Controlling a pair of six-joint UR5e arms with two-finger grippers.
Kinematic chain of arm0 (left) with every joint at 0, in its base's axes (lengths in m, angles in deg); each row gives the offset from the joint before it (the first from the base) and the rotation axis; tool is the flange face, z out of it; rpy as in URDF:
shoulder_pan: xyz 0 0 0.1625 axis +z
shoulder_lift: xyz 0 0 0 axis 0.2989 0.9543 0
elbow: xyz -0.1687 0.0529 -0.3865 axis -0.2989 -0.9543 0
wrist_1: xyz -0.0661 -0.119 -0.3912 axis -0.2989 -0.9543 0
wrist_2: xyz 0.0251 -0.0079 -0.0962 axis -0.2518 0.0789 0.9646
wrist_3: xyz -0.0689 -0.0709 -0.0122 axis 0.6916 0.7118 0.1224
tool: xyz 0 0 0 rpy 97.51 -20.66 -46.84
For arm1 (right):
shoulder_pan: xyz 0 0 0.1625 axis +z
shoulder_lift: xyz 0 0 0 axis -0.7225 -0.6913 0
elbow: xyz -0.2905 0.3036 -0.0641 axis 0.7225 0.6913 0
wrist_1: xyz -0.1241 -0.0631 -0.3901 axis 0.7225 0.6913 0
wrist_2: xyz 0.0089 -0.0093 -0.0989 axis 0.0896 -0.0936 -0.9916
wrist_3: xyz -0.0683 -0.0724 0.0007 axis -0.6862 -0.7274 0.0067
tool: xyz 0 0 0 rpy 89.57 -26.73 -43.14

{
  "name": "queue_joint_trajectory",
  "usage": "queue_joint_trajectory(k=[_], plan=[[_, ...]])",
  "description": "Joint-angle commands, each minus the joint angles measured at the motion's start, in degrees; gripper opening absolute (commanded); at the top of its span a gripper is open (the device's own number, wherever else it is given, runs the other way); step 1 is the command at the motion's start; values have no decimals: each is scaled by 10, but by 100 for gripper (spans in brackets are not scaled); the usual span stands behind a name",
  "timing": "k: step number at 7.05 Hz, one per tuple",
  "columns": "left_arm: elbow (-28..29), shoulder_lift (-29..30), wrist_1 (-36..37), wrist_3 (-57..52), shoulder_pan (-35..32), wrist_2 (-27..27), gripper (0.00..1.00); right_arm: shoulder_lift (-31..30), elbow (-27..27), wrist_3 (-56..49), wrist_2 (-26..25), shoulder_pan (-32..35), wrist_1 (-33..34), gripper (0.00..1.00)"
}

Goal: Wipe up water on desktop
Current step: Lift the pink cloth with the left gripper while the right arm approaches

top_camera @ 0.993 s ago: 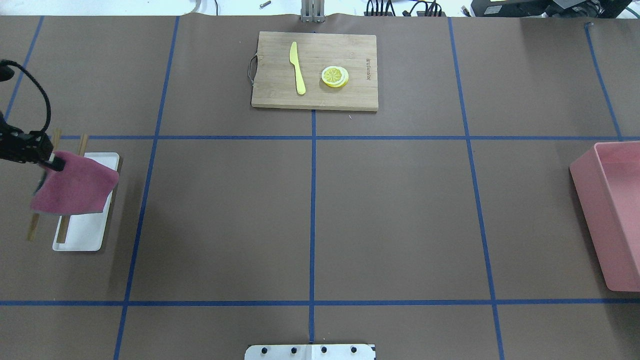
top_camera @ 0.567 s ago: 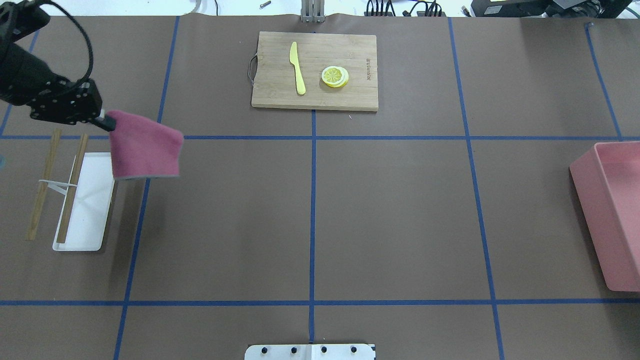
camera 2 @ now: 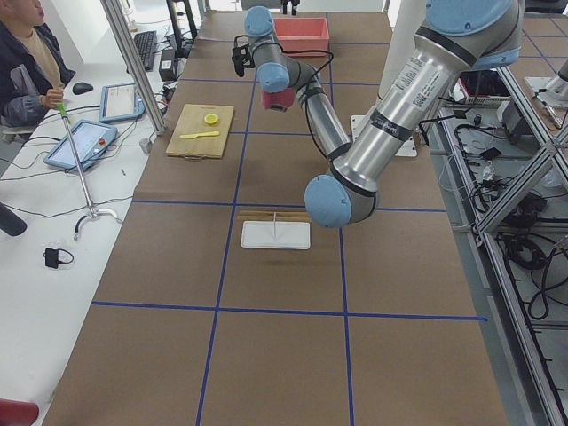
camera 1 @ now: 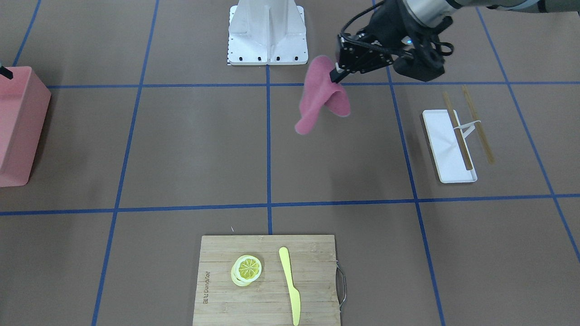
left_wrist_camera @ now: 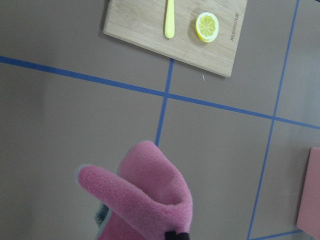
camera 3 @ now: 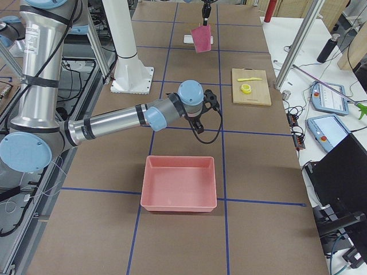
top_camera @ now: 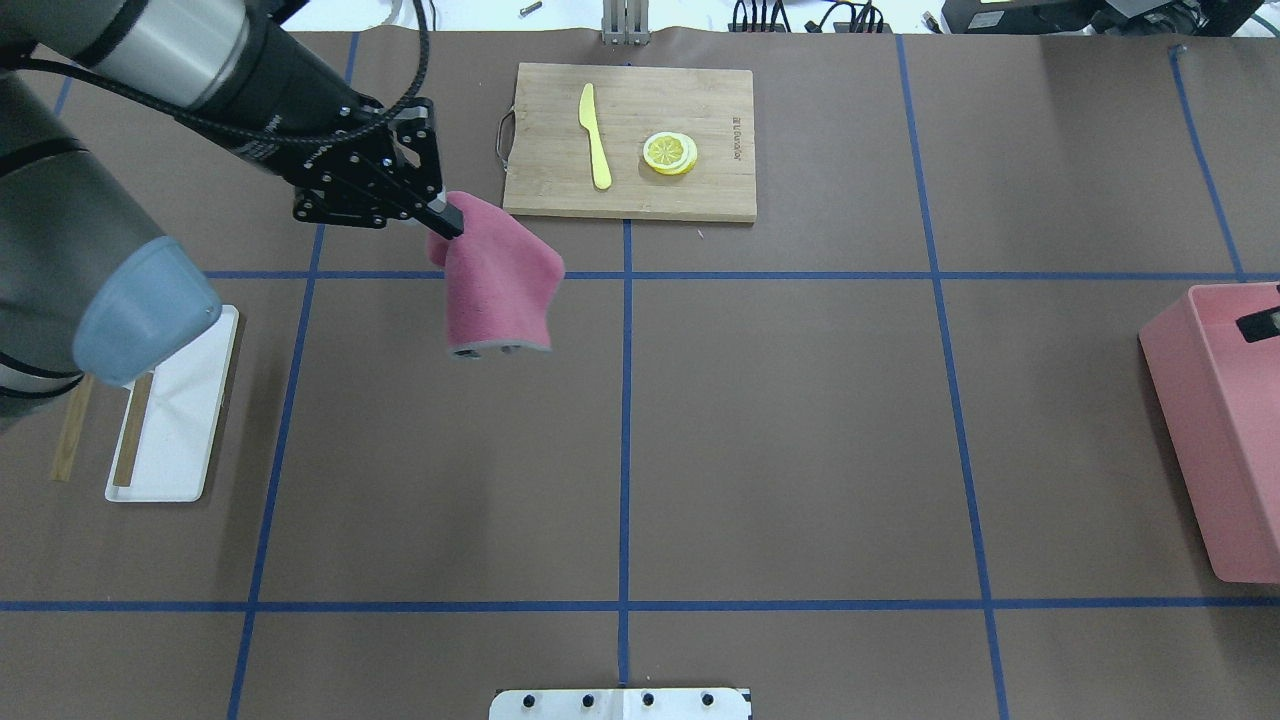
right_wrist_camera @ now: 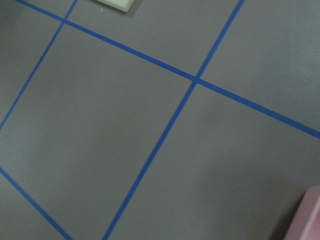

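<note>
The brown desktop [top_camera: 800,430] with blue tape lines shows no water that I can make out. My left gripper [top_camera: 445,218] is shut on a corner of a pink fleece cloth [top_camera: 497,290], which hangs above the desktop just left of the centre line, in front of the cutting board. The cloth also shows in the front-facing view [camera 1: 317,102] and the left wrist view [left_wrist_camera: 145,200]. My right arm [camera 3: 166,112] reaches over the table near the pink bin. Its fingers are open.
A bamboo cutting board [top_camera: 630,195] at the far centre bears a yellow knife [top_camera: 595,135] and a lemon slice [top_camera: 670,152]. A white tray [top_camera: 180,440] with two wooden bars lies at the left. A pink bin [top_camera: 1225,440] stands at the right edge.
My left arm has swung from over the white tray to the right and farther up the table, carrying the pink cloth toward the centre line.
</note>
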State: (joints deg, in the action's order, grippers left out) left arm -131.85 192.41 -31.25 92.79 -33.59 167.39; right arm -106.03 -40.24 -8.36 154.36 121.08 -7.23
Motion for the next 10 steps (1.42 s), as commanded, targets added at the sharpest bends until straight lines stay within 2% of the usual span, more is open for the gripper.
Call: queue_joint_trajectory(k=[1, 3, 6, 8, 9, 10], plan=[[32, 80, -1, 89, 82, -97, 0, 47, -1, 154, -31, -87, -137, 100], [51, 112, -2, 131, 112, -137, 0, 95, 2, 205, -105, -152, -205, 100], [70, 128, -3, 156, 148, -201, 0, 202, -1, 317, -284, -312, -209, 99], [80, 132, -2, 191, 148, -202, 0, 209, -1, 320, -399, -400, -256, 99], [81, 132, -4, 214, 147, -223, 0, 210, -1, 320, -471, -437, -265, 99], [85, 133, -16, 242, 147, -243, 0, 212, -1, 320, -511, -460, -265, 99]])
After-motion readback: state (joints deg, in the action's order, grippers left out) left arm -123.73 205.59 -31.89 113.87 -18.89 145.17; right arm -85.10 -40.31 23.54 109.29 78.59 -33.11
